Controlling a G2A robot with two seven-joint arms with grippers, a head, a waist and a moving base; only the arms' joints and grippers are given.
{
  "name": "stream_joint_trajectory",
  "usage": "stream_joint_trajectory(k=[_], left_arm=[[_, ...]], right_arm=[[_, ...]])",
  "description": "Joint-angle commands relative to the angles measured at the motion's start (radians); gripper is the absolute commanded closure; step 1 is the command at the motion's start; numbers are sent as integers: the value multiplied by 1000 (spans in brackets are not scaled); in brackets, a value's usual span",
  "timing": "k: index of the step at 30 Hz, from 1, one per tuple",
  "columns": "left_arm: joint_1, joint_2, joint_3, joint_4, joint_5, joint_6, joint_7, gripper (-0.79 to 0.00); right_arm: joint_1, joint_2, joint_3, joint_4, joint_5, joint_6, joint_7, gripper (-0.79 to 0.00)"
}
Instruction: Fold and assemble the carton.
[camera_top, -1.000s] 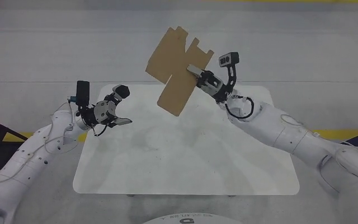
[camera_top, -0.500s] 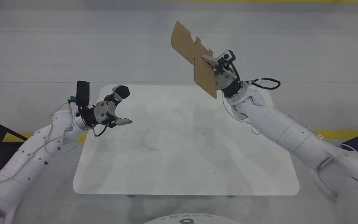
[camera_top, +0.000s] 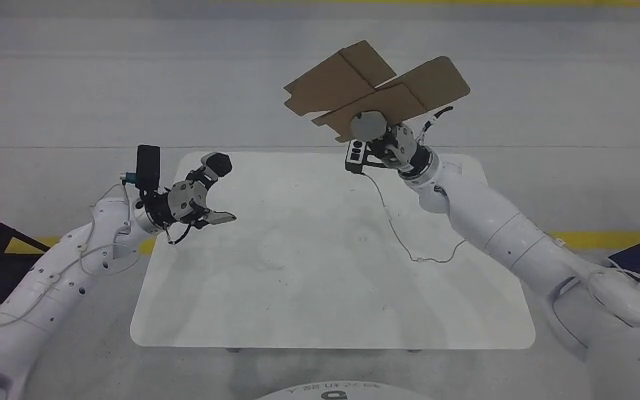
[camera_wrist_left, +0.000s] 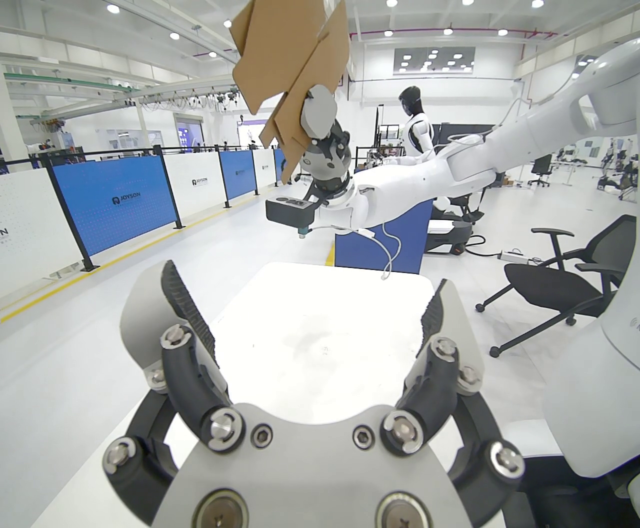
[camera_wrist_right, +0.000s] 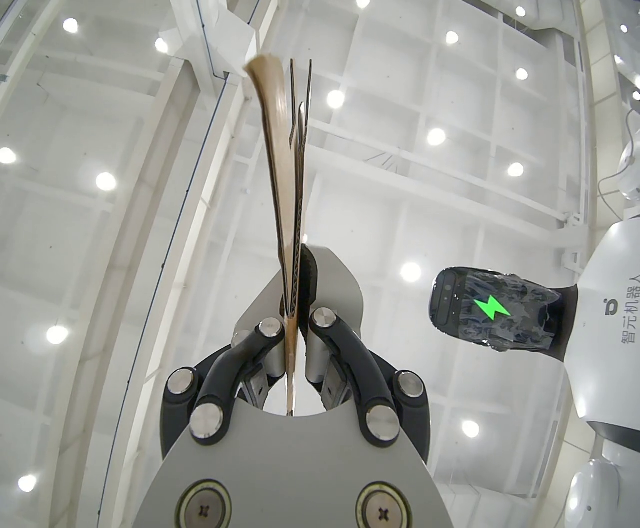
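White table (camera_top: 330, 290) on pale floor (camera_top: 300, 80); blue barriers (camera_wrist_left: 115, 200) beyond; carton (camera_top: 375, 85) seemingly flattened.

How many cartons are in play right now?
1. The flattened carton is clamped in the right tool, held aloft near the far edge of the table. None lies on the table, and the left tool is open and empty.
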Motion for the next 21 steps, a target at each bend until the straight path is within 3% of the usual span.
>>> stream_joint_trajectory(k=[1,7,10,16,21], left_arm=[[0,0,0,0,0,0,0,-785],[0,0,0,0,0,0,0,-785],[0,0,0,0,0,0,0,-785],[0,0,0,0,0,0,0,-785],[0,0,0,0,0,0,0,-785]], right_arm=[[0,0,-1,1,-1,-2,2,0],[0,0,-1,1,-1,-2,2,0],[-35,-5,13,-12,63,40,-67,0],[-76,-32,24,1,385,305,-305,0],[-87,-46,3,-33,528,306,-364,0]])
